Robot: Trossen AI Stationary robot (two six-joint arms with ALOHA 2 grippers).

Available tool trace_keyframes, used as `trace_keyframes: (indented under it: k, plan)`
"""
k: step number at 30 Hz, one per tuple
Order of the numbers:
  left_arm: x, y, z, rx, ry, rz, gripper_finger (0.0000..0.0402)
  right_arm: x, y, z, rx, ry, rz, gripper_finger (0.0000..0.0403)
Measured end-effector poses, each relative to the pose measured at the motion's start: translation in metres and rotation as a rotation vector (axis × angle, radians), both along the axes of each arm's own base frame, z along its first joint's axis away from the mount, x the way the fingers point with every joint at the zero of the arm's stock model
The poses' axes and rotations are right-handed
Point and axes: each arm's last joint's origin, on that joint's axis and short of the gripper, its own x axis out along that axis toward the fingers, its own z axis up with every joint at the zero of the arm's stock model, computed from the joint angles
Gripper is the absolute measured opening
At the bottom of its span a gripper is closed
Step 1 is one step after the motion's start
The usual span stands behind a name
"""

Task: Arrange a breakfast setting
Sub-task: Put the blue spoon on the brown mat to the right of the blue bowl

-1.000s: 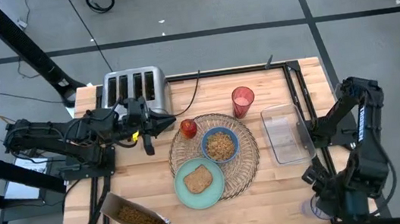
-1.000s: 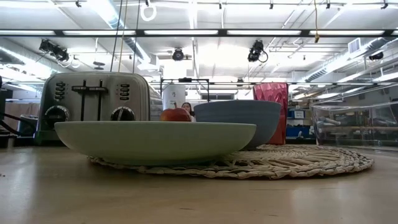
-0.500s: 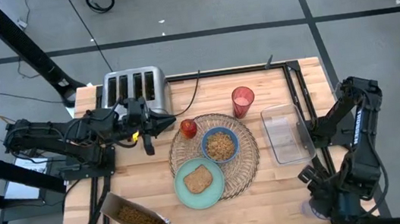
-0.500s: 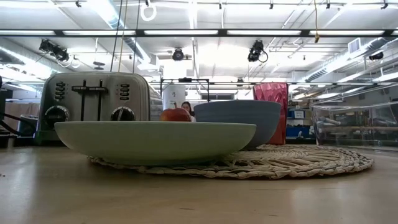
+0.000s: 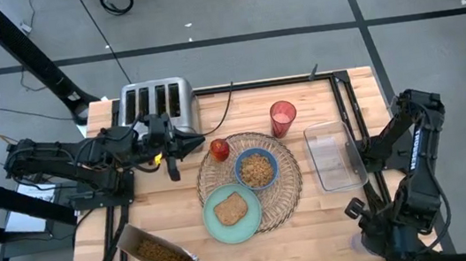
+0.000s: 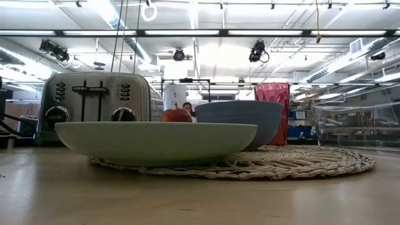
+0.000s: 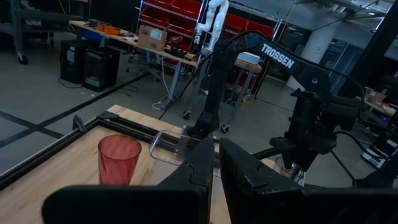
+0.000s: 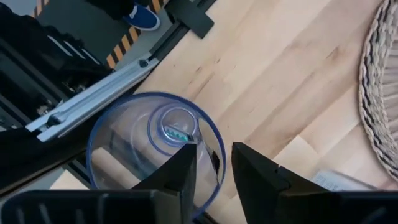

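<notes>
Right gripper (image 8: 212,157) down at the table's near right corner, fingers parted and set astride the blue rim of a clear glass (image 8: 124,146) — one finger over the mouth, one outside the wall. No firm pinch to be seen; parted, then, rather than clamped. Placed this way, presumably, to take the glass by its wall and lift it upright.

Left gripper (image 5: 190,144) clenched on nothing, held high just short of the small red fruit (image 5: 219,149). Parked there, by the look of it, clear of the setting.

Straight beyond the left gripper's tips: the fruit, on the edge of the wicker placemat (image 5: 287,197). Past the fruit, the blue bowl (image 5: 238,171), filled with cereal. Beyond and to the near side, the pale green plate (image 5: 213,225) with the toast slice (image 5: 231,208) flat on it. Farther off, on bare wood just off the mat, the red cup (image 5: 283,116), upright. All grouped on or around the mat to read as one place setting.

Between the mat and the right arm, a clear tray (image 5: 315,161). Close behind the left gripper, the toaster (image 5: 156,101); well to its near side, a cereal box (image 5: 157,254) on its side. No spoon to be found — likely the piece outstanding.
</notes>
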Motion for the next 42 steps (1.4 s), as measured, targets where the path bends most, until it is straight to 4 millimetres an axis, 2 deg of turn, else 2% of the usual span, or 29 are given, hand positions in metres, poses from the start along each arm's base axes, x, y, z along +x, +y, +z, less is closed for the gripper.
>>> trace_keyframes:
  k: [13, 24, 33, 42]
  plan:
    - [0.0, 0.0, -0.004, 0.008, 0.039, 0.0, 0.0034, -0.002, 0.002, -0.001, 0.011, 0.012, 0.035, 0.0009]
    - [0.0, 0.0, -0.004, 0.008, 0.039, 0.0, 0.0034, -0.003, 0.0, -0.001, -0.002, 0.028, 0.016, 0.0008]
    - [0.0, 0.0, -0.004, 0.021, 0.041, 0.0, 0.0034, -0.003, -0.004, 0.022, -0.029, -0.011, -0.029, 0.0007]
    - [0.0, 0.0, -0.004, 0.032, 0.043, -0.001, 0.0034, -0.019, 0.003, 0.043, 0.021, -0.02, -0.044, 0.0007]
